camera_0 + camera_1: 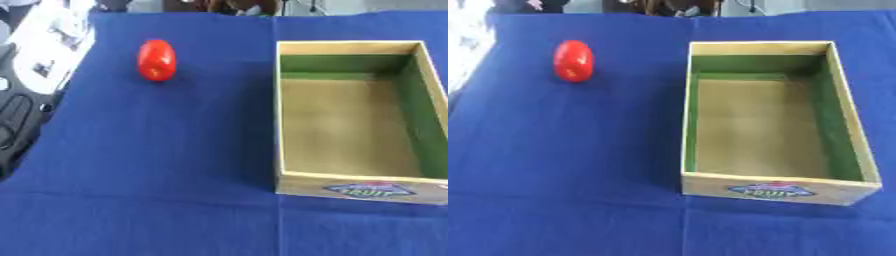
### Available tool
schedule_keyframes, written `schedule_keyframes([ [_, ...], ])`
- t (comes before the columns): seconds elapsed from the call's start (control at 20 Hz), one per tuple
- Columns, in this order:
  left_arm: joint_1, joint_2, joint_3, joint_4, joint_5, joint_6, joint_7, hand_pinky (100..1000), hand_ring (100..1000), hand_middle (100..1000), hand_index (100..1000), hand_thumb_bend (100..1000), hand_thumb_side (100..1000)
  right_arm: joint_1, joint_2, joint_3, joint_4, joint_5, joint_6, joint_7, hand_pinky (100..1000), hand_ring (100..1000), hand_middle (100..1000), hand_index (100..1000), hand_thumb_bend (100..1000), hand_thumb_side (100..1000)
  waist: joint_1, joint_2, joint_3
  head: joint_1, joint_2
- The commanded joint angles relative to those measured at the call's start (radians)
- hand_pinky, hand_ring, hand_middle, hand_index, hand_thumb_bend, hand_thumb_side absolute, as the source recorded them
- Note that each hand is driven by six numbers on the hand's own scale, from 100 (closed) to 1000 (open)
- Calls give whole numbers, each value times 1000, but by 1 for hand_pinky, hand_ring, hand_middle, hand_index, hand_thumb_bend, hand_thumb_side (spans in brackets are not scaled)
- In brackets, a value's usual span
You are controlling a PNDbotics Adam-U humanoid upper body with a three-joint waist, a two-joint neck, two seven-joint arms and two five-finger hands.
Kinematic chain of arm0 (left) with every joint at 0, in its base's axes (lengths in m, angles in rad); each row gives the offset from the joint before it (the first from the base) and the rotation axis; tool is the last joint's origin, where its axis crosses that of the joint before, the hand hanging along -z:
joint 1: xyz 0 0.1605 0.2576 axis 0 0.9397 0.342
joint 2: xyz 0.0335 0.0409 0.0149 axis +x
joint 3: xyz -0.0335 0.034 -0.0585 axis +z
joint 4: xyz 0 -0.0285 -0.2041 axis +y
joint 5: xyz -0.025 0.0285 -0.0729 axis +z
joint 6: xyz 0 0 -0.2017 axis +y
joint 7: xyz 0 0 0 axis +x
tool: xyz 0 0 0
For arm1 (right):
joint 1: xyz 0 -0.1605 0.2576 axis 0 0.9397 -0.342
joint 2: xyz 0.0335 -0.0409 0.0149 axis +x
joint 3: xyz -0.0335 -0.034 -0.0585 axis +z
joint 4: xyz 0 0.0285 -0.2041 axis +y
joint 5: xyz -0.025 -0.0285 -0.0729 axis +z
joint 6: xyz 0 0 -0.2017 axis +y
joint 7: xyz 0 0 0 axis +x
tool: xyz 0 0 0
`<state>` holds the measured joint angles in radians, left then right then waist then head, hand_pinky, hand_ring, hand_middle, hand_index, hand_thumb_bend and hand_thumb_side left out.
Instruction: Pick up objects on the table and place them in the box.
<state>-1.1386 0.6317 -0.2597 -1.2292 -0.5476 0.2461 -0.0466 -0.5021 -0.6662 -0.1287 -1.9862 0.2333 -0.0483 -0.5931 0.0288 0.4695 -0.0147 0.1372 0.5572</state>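
on the far left of the blue-clothed surface (157, 165) we see a red oval object (157, 60), lying alone and well apart from the box (289, 125) on the right. we see nothing inside the box; its tan floor and green inner walls are bare. we judge the task barely begun: the one visible object is not yet picked up, and its placing in the box is left to do. neither robot hand's fingers show in either view, so we cannot tell whether the hands are released, clenched or grasping anything.
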Motion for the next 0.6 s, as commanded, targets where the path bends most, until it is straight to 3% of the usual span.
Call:
schedule_keyframes([
  [0.05,-47,2,4,64,-49,2,-47,617,766,759,963,251,1000,-13,-39,-3,-14,-10,-1,6,759,749,793,831,100,977,0,-20,-4,8,-18],
  [0.6,-132,-45,46,319,-208,-66,-192,610,788,794,970,313,1000,-20,-39,0,-14,-15,-3,12,759,749,793,831,100,976,3,-5,-14,17,-40],
])
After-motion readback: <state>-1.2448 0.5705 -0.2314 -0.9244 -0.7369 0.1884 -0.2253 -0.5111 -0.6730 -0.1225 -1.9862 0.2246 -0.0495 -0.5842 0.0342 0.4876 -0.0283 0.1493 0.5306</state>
